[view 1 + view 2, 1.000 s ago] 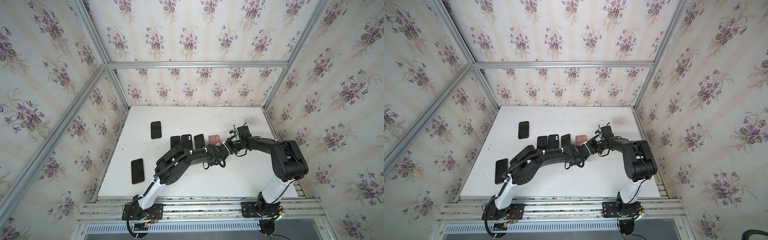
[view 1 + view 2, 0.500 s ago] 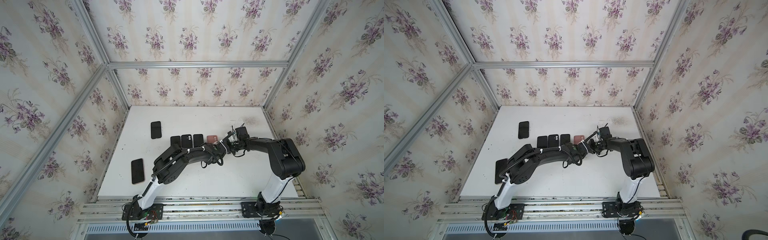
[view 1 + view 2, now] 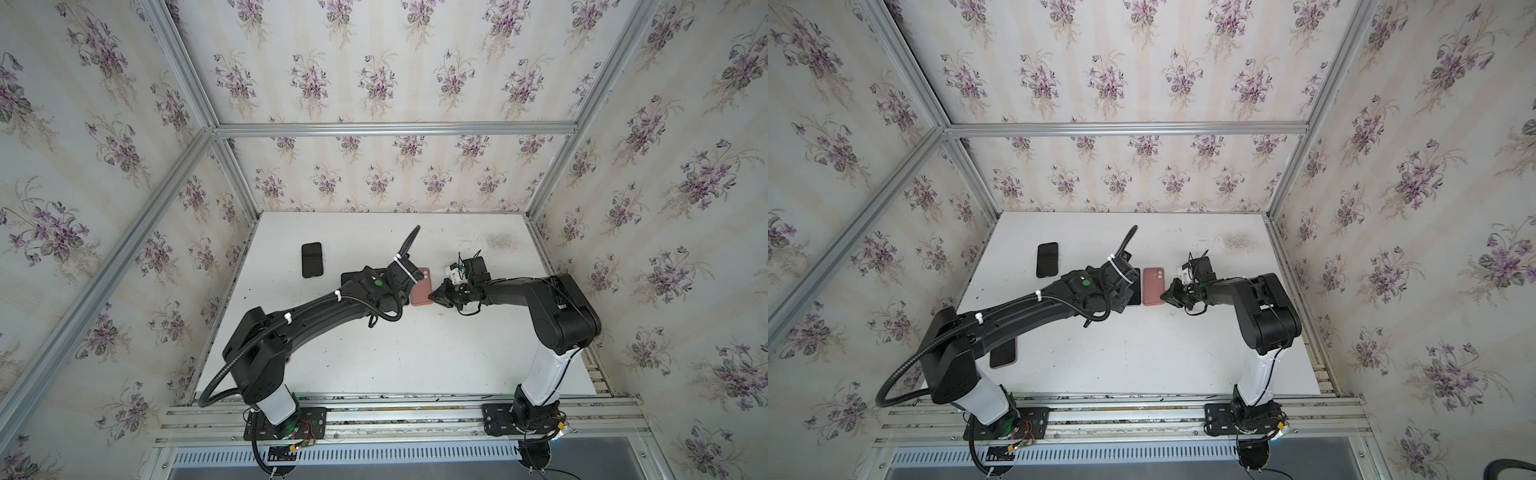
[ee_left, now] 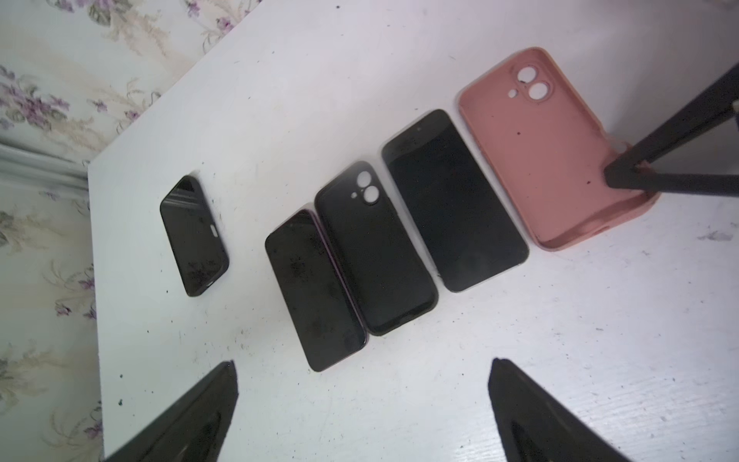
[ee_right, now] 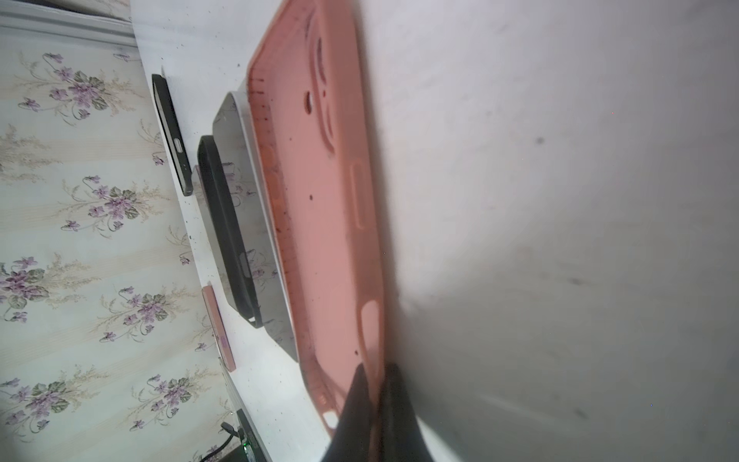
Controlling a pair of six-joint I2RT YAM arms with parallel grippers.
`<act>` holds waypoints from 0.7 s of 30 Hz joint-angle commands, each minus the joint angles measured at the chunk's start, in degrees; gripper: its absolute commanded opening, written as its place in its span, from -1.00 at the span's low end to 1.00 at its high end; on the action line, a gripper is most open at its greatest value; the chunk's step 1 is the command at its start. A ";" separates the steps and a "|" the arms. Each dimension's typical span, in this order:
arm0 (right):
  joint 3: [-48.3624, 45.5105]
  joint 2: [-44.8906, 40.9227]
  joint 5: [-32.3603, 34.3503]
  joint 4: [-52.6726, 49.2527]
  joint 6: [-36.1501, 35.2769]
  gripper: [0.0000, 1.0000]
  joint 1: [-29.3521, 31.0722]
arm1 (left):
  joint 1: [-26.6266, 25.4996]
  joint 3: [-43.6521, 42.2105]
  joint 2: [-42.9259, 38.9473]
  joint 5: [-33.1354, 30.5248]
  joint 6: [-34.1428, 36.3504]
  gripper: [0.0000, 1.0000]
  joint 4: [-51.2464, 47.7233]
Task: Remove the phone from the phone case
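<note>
Left wrist view is taken up by the white surface (image 4: 520,380) and the things laid in a line on it. At one end the pink case (image 4: 548,160) is seen lying on its back, hollow side up and empty, with the surface showing through its camera cut-outs. Just beside it, parted by a thin gap, the phone (image 4: 454,200) is laid flat with its dark screen up. The removal asked for is therefore judged to be done, or all but done.

The left end effector (image 4: 362,366) is held above the surface near the line, its fingers spread wide and nothing between them. This suits a phone already resting on the surface.

The right end effector (image 5: 376,370) is closed tight on the thin side wall of the pink case near a bottom corner, as is made plain in the right wrist view, where the soft wall is pinched between the two tips. That grip is judged to serve as an anchor, so that the flexible shell is kept from sliding or lifting with the phone.

Further along, an empty black case (image 4: 376,248) and a second handset (image 4: 314,292) are set side by side, seemingly touching. A cased handset (image 4: 194,236) lies well apart from them. These are taken to be no part of the present step.
</note>
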 commanded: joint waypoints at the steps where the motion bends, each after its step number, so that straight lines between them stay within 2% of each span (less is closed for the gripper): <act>1: 1.06 1.64 2.87 1.15 1.48 -1.00 0.45 | 4.30 -1.39 -4.36 5.12 -6.26 0.99 -1.00; 10: 3.07 4.31 0.65 0.26 0.08 -1.00 2.97 | 18.63 -2.95 -12.13 12.27 -10.28 0.99 -2.15; 21: 3.87 5.46 1.67 0.59 1.98 -1.00 7.57 | 32.22 -2.39 -10.23 14.48 -12.31 0.99 -3.49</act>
